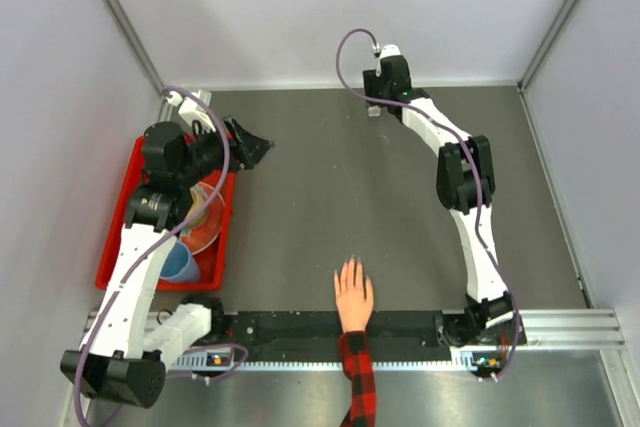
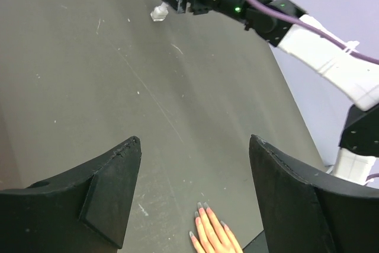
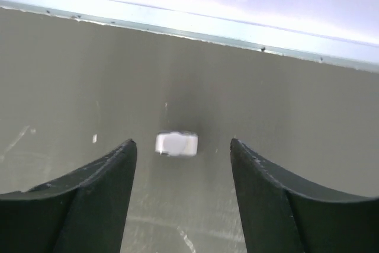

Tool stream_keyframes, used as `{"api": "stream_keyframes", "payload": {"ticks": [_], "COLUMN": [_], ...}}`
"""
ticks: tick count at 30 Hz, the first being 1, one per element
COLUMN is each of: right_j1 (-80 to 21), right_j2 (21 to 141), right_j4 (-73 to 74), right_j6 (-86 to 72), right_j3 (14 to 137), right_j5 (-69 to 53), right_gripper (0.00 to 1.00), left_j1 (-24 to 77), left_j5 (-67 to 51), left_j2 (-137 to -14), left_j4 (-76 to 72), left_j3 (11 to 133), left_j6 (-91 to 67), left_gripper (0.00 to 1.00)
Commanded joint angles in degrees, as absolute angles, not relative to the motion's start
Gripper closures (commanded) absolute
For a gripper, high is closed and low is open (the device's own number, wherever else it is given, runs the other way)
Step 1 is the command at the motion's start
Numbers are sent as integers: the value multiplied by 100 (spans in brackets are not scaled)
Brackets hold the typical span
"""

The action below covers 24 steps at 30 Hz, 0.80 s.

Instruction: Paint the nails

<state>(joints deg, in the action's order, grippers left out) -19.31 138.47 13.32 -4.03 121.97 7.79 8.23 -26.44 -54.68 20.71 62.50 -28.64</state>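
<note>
Obs.: hand (image 1: 353, 294) lies flat, palm down, on the worktop (image 1: 330, 207) at the middle of the near edge, between the two arm bases, with a plaid sleeve (image 1: 357, 377) trailing off over that edge. Its long axis runs from near edge to far edge, fingertips toward the far edge. The nails (image 2: 199, 205) show only in the left wrist view, as pale tips at the bottom of frame; in the overhead view they are too small to resolve.

Right claw (image 3: 182, 146): released, fingers spread, reaching to the far edge a little right of its middle. A small pale bottle (image 3: 176, 144) stands in line with the gap, slightly left of centre and touching neither finger. It is blurred; can't tell whether it is upright or on its side.

Left claw (image 2: 195, 140): released, nothing held, hanging at the left edge just beside a red bin (image 1: 115, 247) and facing across the worktop.

Key relation: the nails lie well apart from both claws, back toward the near edge. Neither claw is clearly the closer.

Judgement: the bottle pick-up comes first, a straight advance and close for the right claw. No painting yet; task at its start.

Risk: the off-centre bottle may get nudged by the left finger.
</note>
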Motion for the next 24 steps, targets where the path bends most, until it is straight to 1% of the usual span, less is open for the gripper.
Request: {"api": "stream_keyframes", "payload": {"ticks": [1, 3, 5, 10, 13, 14, 20, 22, 23, 24], "right_j1": [-1899, -1907, -1907, -1916, -1925, -1916, -1934, -1934, -1934, -1942], "right_j2": [14184, 14256, 14256, 14326, 14388, 14414, 14511, 14520, 14502, 14485], "right_j4": [1133, 1221, 1169, 1081, 1081, 1090, 1195, 1195, 1195, 1213], "right_j6": [-26, -26, 156, 211, 211, 211, 272, 281, 299, 325], "right_j3": [12779, 12893, 12806, 12814, 12876, 12893, 13017, 13017, 13025, 13043], "right_j5": [747, 782, 774, 704, 686, 677, 659, 659, 659, 650], "right_gripper": [42, 43, 50, 61, 65, 69, 70, 75, 83, 88], "left_j1": [809, 809, 809, 809, 809, 809, 809, 809, 809, 809], "left_j5": [-2874, -2918, -2962, -3085, -3085, -3102, -3208, -3225, -3226, -3252], "left_j2": [-5554, -5598, -5651, -5713, -5713, -5704, -5739, -5748, -5765, -5766], "left_j4": [1477, 1372, 1301, 1187, 1187, 1178, 1221, 1222, 1222, 1222], "left_j3": [6214, 6179, 6152, 6100, 6073, 6073, 6082, 6073, 6065, 6047], "left_j6": [-2997, -3067, -3146, -3217, -3226, -3234, -3225, -3234, -3243, -3243], "left_gripper": [23, 23, 23, 24, 24, 24, 24, 24, 24, 24]}}
